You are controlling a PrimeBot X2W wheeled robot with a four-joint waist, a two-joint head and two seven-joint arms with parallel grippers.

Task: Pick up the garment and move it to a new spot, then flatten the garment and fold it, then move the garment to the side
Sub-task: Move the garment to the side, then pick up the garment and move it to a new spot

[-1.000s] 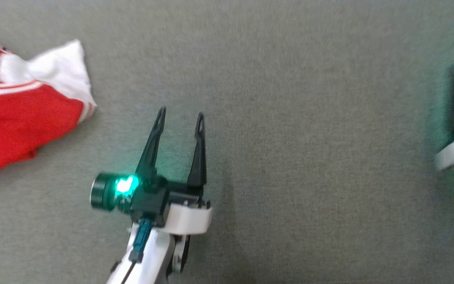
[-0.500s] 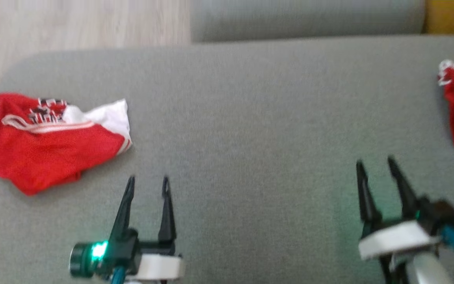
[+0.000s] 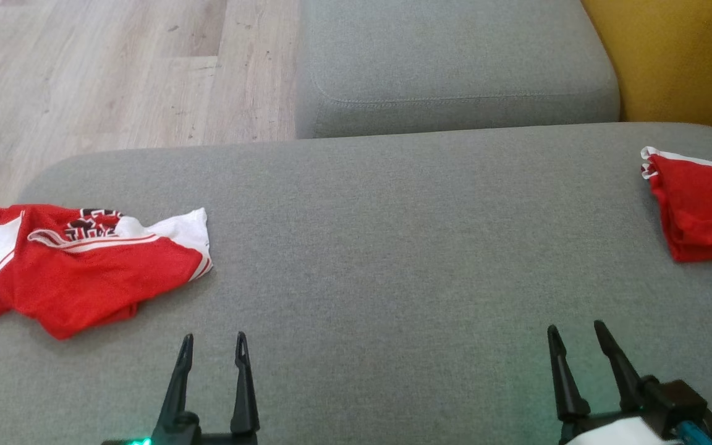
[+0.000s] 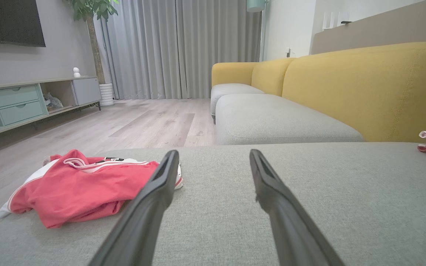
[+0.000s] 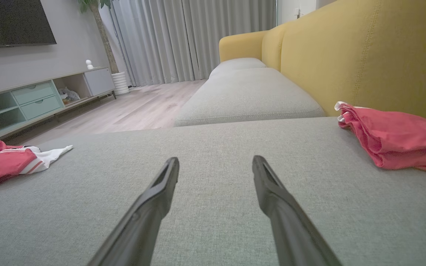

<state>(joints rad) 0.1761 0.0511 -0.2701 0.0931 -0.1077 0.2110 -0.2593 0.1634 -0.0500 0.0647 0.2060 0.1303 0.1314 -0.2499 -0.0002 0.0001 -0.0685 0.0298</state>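
Even soft daylight, sharp frames, faint shadows, wide-angle wrist distortion

The seat cushion (image 3: 393,247) is grey woven cloth, matt, with a coarse visible weave. The far cushion (image 3: 455,55) at 12 o'clock has the same cloth and a stitched seam. The backrest (image 4: 364,92) is matt yellow cloth. The garment (image 3: 84,272) at 9 o'clock is thin, creased red cloth with white panels. The folded garment (image 3: 702,210) at 3 o'clock looks alike. The floor (image 3: 115,74) is pale matt wood planking. The left tool (image 3: 214,337) and right tool (image 3: 575,326) have dark, smooth, matt fingers, seemingly plastic.
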